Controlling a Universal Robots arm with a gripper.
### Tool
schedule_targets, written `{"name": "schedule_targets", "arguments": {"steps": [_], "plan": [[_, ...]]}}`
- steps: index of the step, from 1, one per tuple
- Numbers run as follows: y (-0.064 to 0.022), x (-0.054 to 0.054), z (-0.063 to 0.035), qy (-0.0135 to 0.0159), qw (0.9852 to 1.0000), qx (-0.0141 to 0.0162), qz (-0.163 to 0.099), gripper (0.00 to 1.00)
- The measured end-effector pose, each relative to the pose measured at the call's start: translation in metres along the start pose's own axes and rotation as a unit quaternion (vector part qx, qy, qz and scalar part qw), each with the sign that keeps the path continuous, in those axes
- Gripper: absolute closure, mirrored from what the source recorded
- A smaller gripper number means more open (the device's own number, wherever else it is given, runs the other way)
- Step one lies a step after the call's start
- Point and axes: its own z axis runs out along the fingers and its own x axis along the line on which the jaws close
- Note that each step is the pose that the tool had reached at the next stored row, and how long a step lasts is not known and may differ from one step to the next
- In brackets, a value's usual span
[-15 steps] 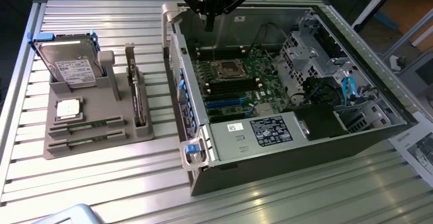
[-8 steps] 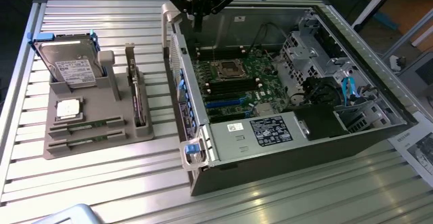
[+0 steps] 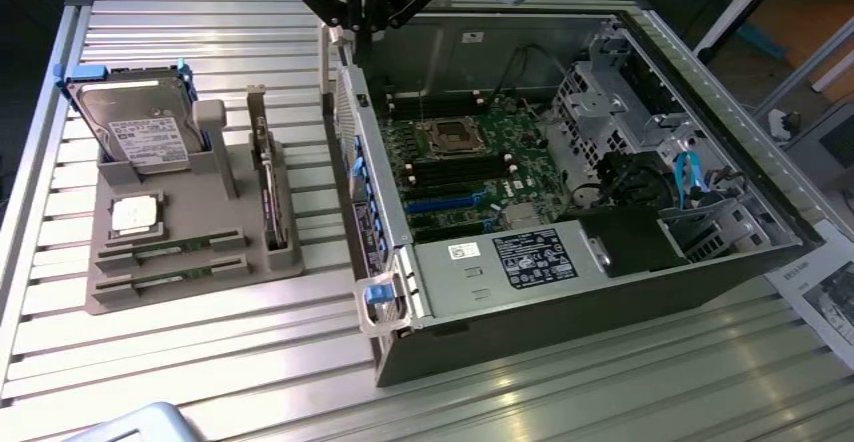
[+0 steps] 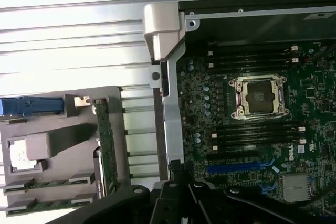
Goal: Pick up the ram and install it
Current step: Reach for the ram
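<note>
Near the table's [image 3: 320, 362] edge at the exterior view's left, the ram [image 3: 170, 250] stands edge-up in the gray holder [image 3: 200, 212], presumably so it can be pinched from above. Rightward, the tool [image 3: 358, 14] hangs closed and empty over the open computer case [image 3: 601, 307].

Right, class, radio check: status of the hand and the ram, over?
Hand shut, nothing in it, above computer case wall. Ram lies in grey holder. Expansion card stands upright beside it.

Workshop: slatted metal bench [image 3: 200, 372], open computer case [image 3: 561, 332]
</note>
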Motion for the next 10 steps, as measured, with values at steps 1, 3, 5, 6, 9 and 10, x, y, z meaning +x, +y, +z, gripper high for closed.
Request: {"name": "schedule_targets", "arguments": {"steps": [1,3,5,6,9,10], "plan": [[-0.0002,0.002,0.0000,-0.0001,1.0000,-0.0001,0.000,0.90],[-0.0005,0.007,-0.0002,-0.0001,1.0000,0.0000,0.000,0.90],[-0.0009,0.011,-0.0003,-0.0002,1.0000,0.0000,0.000,0.90],[-0.0011,0.014,-0.0004,-0.0002,1.0000,-0.0001,0.000,0.90],[-0.0017,0.023,-0.0006,-0.0002,1.0000,0.0000,0.000,0.90],[-0.0019,0.025,-0.0007,-0.0002,1.0000,0.0000,0.000,0.90]]}}
